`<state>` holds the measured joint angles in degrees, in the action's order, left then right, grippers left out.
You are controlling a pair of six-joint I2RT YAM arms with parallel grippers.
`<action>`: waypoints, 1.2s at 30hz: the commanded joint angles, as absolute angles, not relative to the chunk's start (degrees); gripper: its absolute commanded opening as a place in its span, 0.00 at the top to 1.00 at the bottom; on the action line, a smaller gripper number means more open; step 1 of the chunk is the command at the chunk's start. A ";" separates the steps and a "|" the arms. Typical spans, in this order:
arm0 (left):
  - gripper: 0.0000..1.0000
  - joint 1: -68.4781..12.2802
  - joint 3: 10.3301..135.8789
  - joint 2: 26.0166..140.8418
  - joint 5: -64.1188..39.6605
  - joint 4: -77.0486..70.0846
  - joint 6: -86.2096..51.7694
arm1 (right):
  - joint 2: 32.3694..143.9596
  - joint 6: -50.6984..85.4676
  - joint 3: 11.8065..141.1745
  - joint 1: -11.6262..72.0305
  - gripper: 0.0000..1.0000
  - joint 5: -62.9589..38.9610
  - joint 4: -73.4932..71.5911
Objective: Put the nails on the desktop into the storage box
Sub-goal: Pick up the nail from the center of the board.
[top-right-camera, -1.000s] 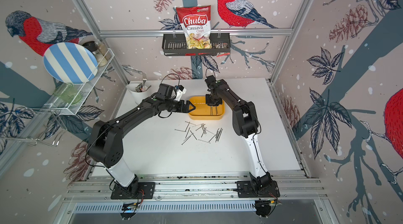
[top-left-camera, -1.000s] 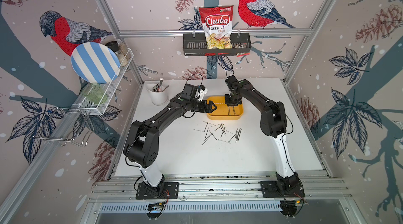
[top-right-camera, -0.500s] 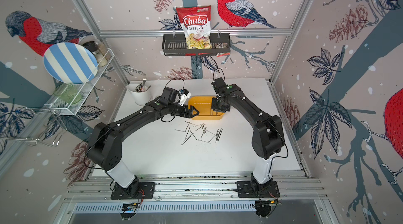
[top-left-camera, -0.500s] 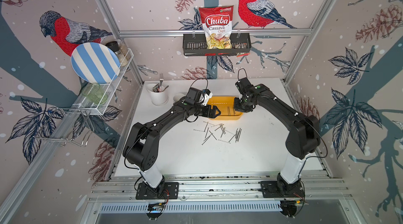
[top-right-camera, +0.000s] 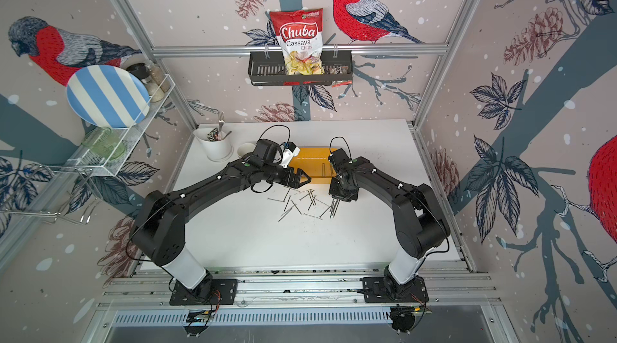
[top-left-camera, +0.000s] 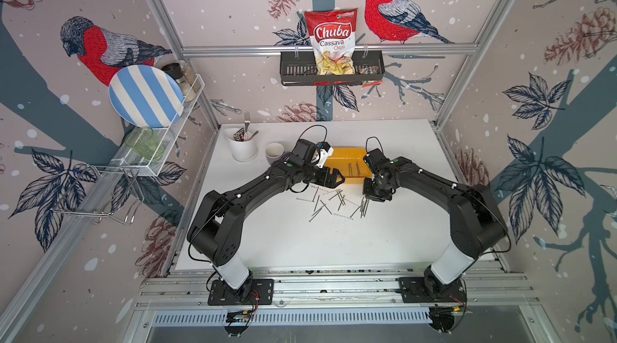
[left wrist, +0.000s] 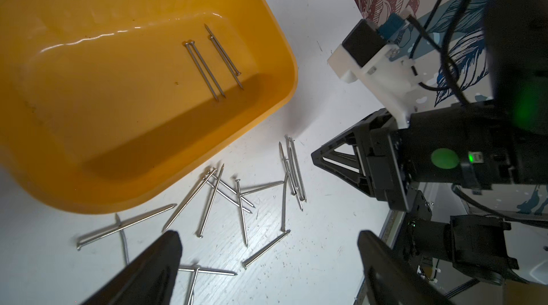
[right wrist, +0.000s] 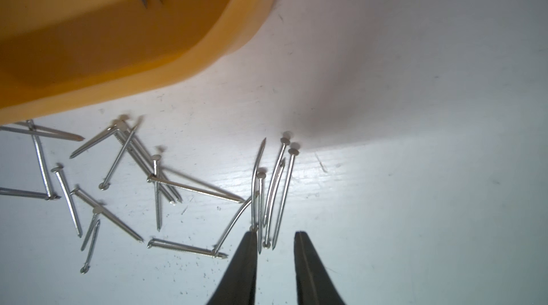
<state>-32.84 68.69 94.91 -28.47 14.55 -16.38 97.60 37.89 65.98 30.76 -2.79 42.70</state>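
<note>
Black arms [top-left-camera: 253, 188], white bases [top-left-camera: 233, 271] — green dots [left wrist: 444, 158], perhaps LEDs.

The storage box [left wrist: 89, 116] is yellow, the nails [left wrist: 211, 199] grey, the desktop [top-left-camera: 300, 244] white.

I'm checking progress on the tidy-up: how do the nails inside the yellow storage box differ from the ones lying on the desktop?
The boxed nails number four, inside the storage box. The loose nails on the desktop are far more. The boxed nails lie as two near-parallel pairs, while the loose nails are scattered and cross one another. Both sets are thin grey metal nails with small flat heads.
</note>
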 commanded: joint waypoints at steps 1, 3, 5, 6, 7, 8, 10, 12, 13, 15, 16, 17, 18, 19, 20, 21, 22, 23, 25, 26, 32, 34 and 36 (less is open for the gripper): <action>0.05 -32.98 67.99 93.72 -27.27 13.98 -16.63 | 98.72 38.56 65.06 30.47 0.73 -2.46 39.75; 0.05 -33.05 67.68 93.30 -26.79 14.10 -16.76 | 99.48 38.08 64.79 30.17 0.74 -2.54 39.23; 0.05 -33.05 67.61 93.25 -26.54 14.32 -16.87 | 100.21 37.78 64.44 29.91 0.74 -2.55 38.72; 0.05 -32.98 67.71 93.25 -26.41 14.50 -16.83 | 100.56 37.63 64.27 29.82 0.74 -2.64 38.54; 0.05 -33.00 67.74 93.33 -26.35 14.50 -16.96 | 100.89 37.53 64.12 29.64 0.74 -2.80 38.33; 0.05 -33.03 67.85 93.39 -26.26 14.58 -16.92 | 101.23 37.45 64.00 29.54 0.74 -2.81 38.17; 0.05 -33.00 68.06 93.58 -26.19 14.68 -16.96 | 101.73 37.36 63.81 29.60 0.74 -2.90 37.84; 0.05 -33.05 68.22 93.62 -26.18 14.85 -16.76 | 102.17 37.27 63.72 29.45 0.75 -3.05 37.71; 0.05 -33.01 68.23 93.81 -26.15 14.92 -16.71 | 102.43 37.35 63.72 29.52 0.75 -3.08 37.62; 0.05 -33.04 68.41 94.08 -26.12 15.12 -16.44 | 102.92 37.35 63.72 29.49 0.75 -3.23 37.45; 0.05 -33.04 68.50 94.17 -26.14 15.28 -16.35 | 103.09 37.52 63.80 29.53 0.75 -3.41 37.29; 0.05 -33.02 68.60 94.28 -26.12 15.41 -16.10 | 103.33 37.57 63.85 29.59 0.75 -3.59 37.18; 0.05 -33.02 68.72 94.46 -26.17 15.57 -15.92 | 103.50 37.66 63.90 29.60 0.75 -3.60 37.18; 0.05 -32.96 68.86 94.69 -26.19 15.72 -15.76 | 103.69 37.86 63.98 29.66 0.75 -3.52 37.18; 0.05 -32.92 69.10 94.81 -26.19 15.98 -15.52 | 103.87 37.86 63.98 29.62 0.76 -3.52 37.22; 0.05 -33.00 69.27 95.05 -26.13 16.23 -15.28 | 104.09 37.88 63.97 29.74 0.76 -3.52 37.20; 0.05 -32.95 69.42 95.22 -26.20 16.36 -15.06 | 104.36 37.97 63.85 29.72 0.76 -3.47 37.18; 0.05 -32.96 69.63 95.35 -26.21 16.45 -14.90 | 104.67 37.95 63.77 29.71 0.76 -3.35 37.26; 0.05 -32.93 69.75 95.52 -26.27 16.68 -14.72 | 105.11 37.93 63.63 29.72 0.76 -3.16 37.57; 0.05 -32.94 69.80 95.67 -26.23 16.65 -14.51 | 105.34 37.88 63.47 29.77 0.77 -2.93 37.79; 0.05 -32.87 69.83 96.33 -26.45 16.44 -14.46 | 105.17 37.34 62.52 29.59 0.81 -0.78 39.55; 0.05 -32.87 69.88 96.59 -26.55 16.28 -14.52 | 105.05 37.14 62.16 29.49 0.82 -0.22 39.83; 0.05 -32.82 70.12 97.07 -26.65 16.19 -14.59 | 105.01 37.05 61.90 29.49 0.83 -0.02 40.08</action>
